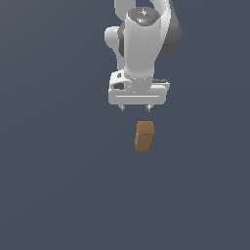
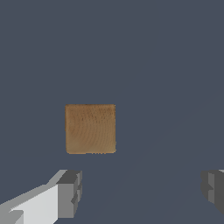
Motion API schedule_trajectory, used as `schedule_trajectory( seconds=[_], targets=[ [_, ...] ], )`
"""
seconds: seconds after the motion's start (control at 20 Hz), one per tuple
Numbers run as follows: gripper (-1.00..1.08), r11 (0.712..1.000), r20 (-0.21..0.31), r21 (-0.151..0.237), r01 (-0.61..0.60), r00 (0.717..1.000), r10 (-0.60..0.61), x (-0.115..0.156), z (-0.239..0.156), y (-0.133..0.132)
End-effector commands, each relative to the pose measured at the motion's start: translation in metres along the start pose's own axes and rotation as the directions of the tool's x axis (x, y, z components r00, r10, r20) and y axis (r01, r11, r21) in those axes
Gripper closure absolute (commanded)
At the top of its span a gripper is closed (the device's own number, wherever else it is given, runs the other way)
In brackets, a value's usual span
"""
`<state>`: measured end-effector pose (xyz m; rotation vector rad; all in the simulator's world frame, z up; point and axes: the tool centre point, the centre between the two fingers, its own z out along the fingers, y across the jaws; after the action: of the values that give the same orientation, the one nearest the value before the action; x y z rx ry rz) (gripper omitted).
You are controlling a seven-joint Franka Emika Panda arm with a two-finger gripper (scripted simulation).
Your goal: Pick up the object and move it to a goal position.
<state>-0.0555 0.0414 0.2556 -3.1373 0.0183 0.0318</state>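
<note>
The object, a tan-brown wood-textured block point(image 1: 144, 135), stands on end on the dark grey floor, just in front of and below my gripper point(image 1: 135, 108) in the exterior view. In the wrist view I look down on its square top face point(image 2: 90, 129). My gripper point(image 2: 141, 190) is open and empty, its two grey fingertips point(image 2: 70, 192) spread wide. The block lies outside the gap between them, nearer to one finger, and nothing touches it. The gripper hangs above the floor on the white arm point(image 1: 140, 44). No goal marker shows in either view.
A plain dark grey floor point(image 1: 58, 185) lies all around the block. No other objects, containers or edges show in either view.
</note>
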Motion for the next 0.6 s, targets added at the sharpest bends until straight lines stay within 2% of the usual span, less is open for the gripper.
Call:
schedule_trajectory(
  seconds=[0.0, 0.3, 0.55],
  targets=[
    [-0.92, 1.0, -0.005, -0.003, 0.002, 1.0, -0.002, 0.008, 0.018, -0.014],
    [-0.92, 1.0, -0.016, -0.005, 0.005, 1.0, -0.006, 0.019, 0.049, -0.039],
    [-0.92, 1.0, -0.02, -0.004, 0.007, 1.0, -0.007, 0.022, 0.061, -0.049]
  ],
)
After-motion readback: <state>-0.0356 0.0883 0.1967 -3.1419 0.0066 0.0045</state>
